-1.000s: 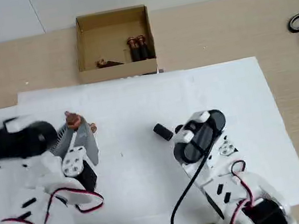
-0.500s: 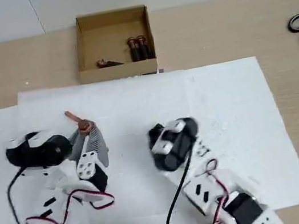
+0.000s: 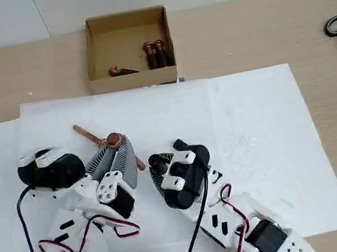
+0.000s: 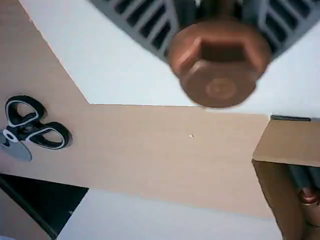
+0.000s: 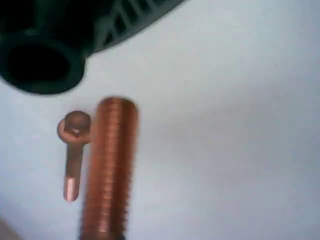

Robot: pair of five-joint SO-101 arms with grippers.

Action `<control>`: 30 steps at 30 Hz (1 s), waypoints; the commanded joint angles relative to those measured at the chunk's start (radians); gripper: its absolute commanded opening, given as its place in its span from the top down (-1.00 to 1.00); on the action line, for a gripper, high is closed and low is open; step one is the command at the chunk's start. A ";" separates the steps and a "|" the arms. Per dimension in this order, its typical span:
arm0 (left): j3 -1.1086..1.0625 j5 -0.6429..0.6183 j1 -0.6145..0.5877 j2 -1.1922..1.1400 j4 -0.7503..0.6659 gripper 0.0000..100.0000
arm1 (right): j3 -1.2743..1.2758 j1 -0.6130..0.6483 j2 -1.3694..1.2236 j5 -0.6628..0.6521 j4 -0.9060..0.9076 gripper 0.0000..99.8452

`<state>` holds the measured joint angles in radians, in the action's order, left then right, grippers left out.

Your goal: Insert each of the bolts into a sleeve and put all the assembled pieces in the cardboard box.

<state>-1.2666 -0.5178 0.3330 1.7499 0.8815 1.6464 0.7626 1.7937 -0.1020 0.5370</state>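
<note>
Your left arm [image 3: 72, 211] and right arm [image 3: 241, 221] are both built from white printed shells around black servo blocks, each with a rounded black motor housing near the wrist and small dark screw holes dotting the white plates. You have thin red and white wires [image 3: 110, 222] looping between the joints, and a thick black cable [image 3: 196, 229] runs down each arm. Your left gripper [image 3: 117, 149] has grey fingers [image 4: 135, 20] cut with slanted slots, and your right gripper [image 3: 157, 167] looks darker, nearly black.

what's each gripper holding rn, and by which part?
Left gripper: copper bolt, pinched on the shank just under the head, threaded end sticking out. Right gripper: black sleeve, held by its side, open end free.
</note>
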 commanded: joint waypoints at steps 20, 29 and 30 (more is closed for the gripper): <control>0.010 -0.006 0.009 0.008 -0.038 0.99 | -0.002 0.065 0.005 0.003 -0.028 0.99; 0.010 -0.048 0.009 0.008 -0.032 0.99 | -0.017 0.067 0.005 0.002 -0.028 0.99; 0.008 -0.048 0.009 0.008 -0.032 0.99 | -0.017 0.067 0.005 0.002 -0.028 0.99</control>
<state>-1.2666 -0.5547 0.3391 1.7499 0.8753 1.6556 0.8209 1.7921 -0.1020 0.5355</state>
